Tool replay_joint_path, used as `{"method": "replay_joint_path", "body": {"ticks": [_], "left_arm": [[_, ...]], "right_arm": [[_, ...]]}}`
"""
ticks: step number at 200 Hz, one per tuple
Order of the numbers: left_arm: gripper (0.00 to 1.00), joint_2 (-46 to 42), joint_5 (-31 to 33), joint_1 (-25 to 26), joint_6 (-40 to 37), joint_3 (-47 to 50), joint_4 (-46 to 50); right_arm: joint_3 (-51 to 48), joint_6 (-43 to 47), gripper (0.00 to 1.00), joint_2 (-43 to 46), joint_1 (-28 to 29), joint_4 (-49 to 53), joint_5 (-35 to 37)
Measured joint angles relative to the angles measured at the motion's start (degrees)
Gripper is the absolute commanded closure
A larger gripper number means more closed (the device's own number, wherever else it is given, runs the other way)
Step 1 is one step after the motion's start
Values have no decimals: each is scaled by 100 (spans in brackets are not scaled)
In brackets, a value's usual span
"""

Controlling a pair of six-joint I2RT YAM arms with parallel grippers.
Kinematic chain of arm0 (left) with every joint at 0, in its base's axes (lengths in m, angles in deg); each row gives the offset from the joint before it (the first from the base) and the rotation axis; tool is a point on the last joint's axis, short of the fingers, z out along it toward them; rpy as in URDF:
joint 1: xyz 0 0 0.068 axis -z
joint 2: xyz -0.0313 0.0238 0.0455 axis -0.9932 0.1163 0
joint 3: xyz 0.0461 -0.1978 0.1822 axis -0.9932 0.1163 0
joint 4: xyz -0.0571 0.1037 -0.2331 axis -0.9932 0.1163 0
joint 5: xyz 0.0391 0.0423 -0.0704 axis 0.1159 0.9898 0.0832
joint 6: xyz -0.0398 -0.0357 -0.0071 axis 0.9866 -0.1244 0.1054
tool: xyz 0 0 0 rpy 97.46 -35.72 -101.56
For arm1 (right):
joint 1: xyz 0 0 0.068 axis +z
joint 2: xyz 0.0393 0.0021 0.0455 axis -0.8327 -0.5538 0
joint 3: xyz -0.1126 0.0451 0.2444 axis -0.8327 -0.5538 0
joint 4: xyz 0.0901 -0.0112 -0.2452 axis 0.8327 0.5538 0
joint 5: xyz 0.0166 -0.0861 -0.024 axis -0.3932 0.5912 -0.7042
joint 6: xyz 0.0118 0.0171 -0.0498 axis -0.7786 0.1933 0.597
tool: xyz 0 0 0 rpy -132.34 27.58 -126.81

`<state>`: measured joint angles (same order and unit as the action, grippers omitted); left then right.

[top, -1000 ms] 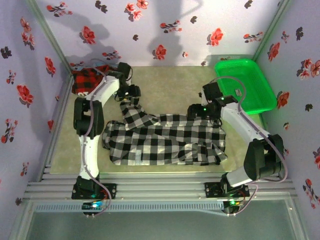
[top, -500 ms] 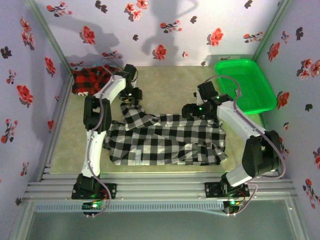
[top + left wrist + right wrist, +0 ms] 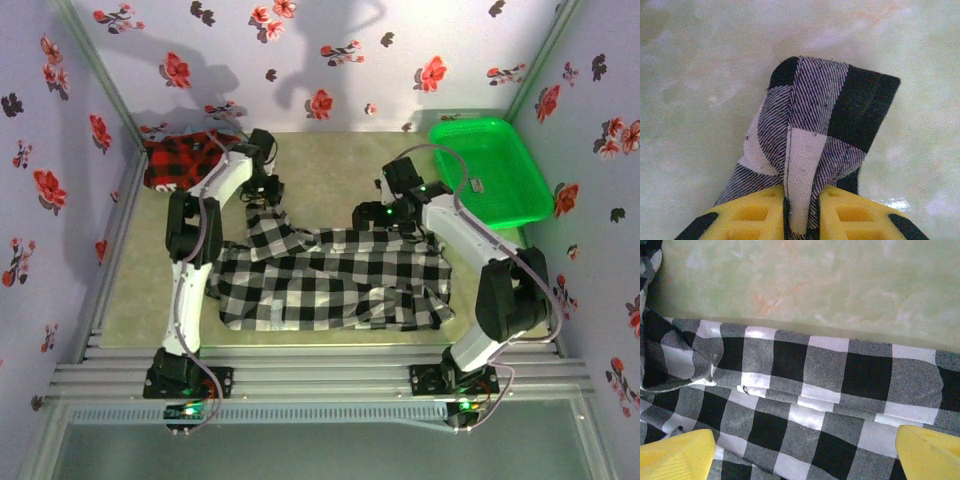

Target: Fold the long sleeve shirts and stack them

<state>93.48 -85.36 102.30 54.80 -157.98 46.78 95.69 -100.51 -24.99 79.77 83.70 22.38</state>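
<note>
Black-and-white checked shirt (image 3: pixel 330 280) lies spread and wrinkled across the middle of the table (image 3: pixel 330 160), one sleeve trailing toward the far left. Left gripper (image 3: pixel 262 196) is clenched on the end of that sleeve. In the left wrist view its yellow fingers (image 3: pixel 745 217) pinch a fold of checked cloth, and the cuff end juts out over bare table. Right gripper (image 3: pixel 372 215) is at the shirt's far edge, jaws spread wide, grasping nothing. Its fingertips (image 3: pixel 675 455) hang over checked cloth just inside the hem. Red-and-black plaid shirt (image 3: pixel 180 160) is bunched in the far left corner, apart from the checked one. Green basket (image 3: pixel 490 170) sits far right.
</note>
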Motion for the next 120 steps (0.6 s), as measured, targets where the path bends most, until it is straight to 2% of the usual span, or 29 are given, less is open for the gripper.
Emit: {"method": "replay_joint_path", "body": {"ticks": [71,120], "left_arm": [[81,-1429,-201,0,-138,586,-264],[82,-2573,-946,74,-131,1860,-640]], "right_arm": [[678,-332,1,-682,39,-175,-264],[1128,-1550,4,-997,39,-861,-1062]]}}
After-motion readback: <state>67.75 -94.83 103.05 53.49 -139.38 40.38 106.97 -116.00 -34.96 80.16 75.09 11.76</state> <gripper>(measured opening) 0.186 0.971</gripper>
